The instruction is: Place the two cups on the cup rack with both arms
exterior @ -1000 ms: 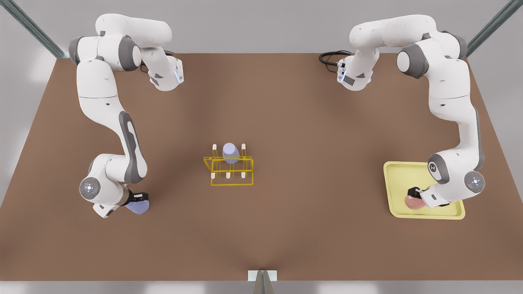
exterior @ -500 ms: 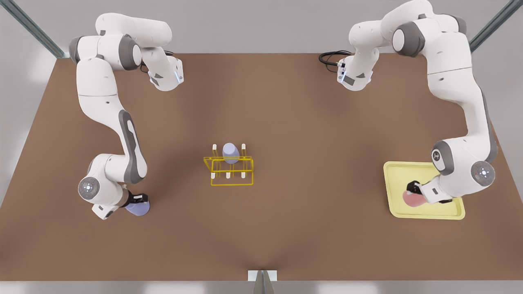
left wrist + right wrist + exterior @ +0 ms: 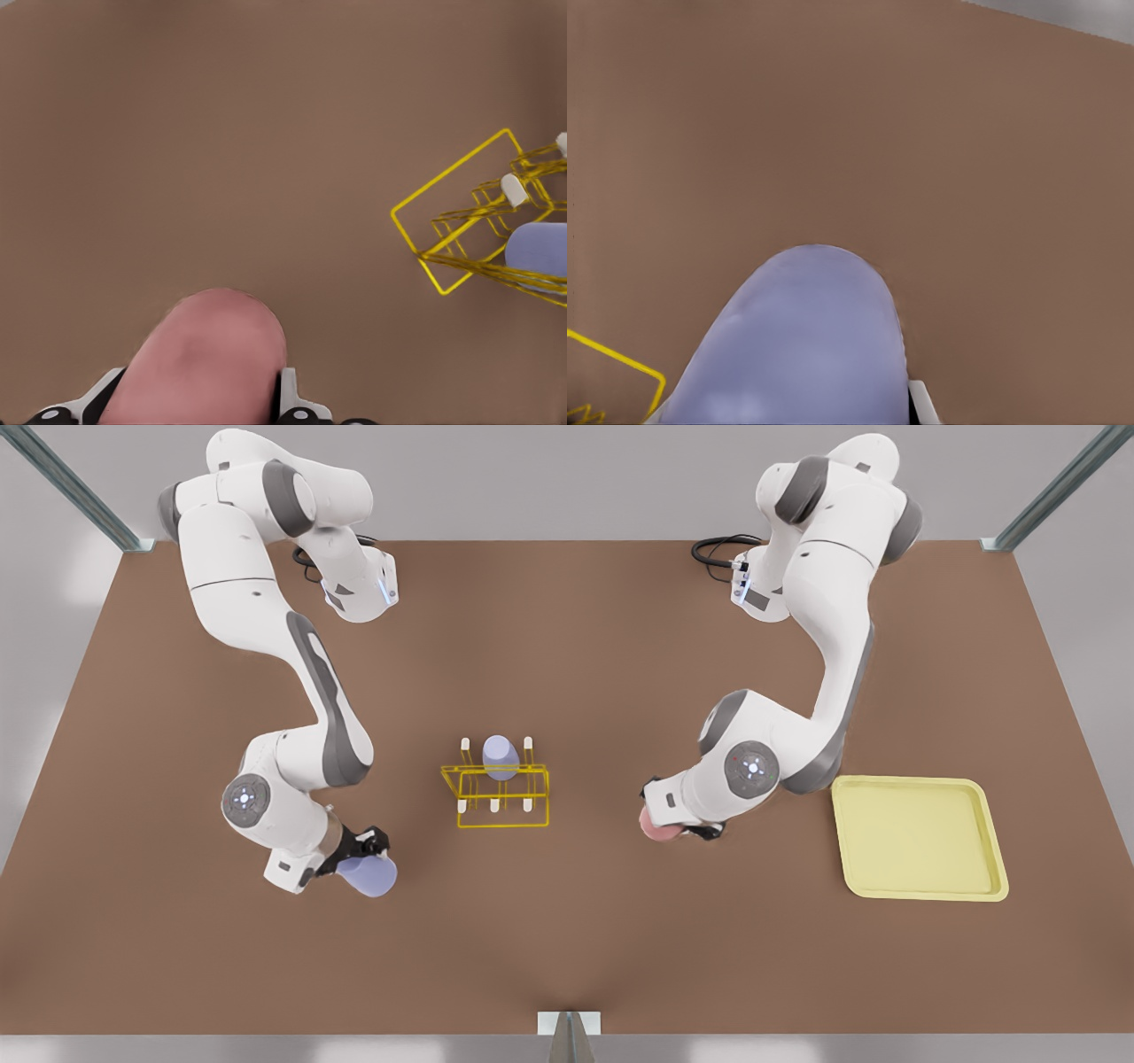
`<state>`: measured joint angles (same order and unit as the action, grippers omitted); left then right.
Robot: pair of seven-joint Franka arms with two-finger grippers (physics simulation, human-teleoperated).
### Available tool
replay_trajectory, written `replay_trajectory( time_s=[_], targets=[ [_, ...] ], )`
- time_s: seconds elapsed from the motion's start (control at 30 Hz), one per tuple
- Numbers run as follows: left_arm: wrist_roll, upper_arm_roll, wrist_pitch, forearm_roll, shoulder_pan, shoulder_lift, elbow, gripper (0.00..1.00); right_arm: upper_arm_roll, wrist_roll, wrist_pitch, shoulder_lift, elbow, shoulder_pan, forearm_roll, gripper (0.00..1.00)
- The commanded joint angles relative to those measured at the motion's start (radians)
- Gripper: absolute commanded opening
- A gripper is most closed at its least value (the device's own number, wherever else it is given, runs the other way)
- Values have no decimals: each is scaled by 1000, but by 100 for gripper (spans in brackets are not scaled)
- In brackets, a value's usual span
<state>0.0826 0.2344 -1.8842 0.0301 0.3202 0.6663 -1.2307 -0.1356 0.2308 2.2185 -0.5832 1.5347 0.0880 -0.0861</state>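
Left end effector, at the front view's right, pinching the pink cup between the cup rack and the pale-yellow tray. Right end effector, at the front view's left, clamped on a lavender cup just off the rack's corner. Another lavender cup seated upside down on a rear peg. Brown bench beneath.
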Motion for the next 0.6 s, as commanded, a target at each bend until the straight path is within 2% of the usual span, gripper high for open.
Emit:
replay_trajectory(
  time_s=[0.0, 0.07, 0.2, 0.27, 0.4, 0.57],
  targets=[
    [-750, 6, 23, 4, 69, 48, 85, 78, -24, 4, -40, 25, -1, 4, 2, 83],
    [-791, 6, 16, 2, 102, 110, 189, 78, -35, 5, -76, 45, -10, 18, 5, 83],
    [-873, 5, -144, 4, 138, 170, 250, 78, -33, 4, -97, 42, -47, 88, 5, 83],
    [-883, 19, -148, 16, 172, 210, 299, 78, -35, 7, -105, 37, -53, 111, 3, 83],
    [-889, 19, -93, 80, 223, 219, 306, 78, -75, 8, -141, 37, -53, 119, 2, 83],
    [-889, 17, -176, 116, 247, 276, 327, 78, -76, 41, -257, 40, -74, 119, 0, 83]
  ],
)
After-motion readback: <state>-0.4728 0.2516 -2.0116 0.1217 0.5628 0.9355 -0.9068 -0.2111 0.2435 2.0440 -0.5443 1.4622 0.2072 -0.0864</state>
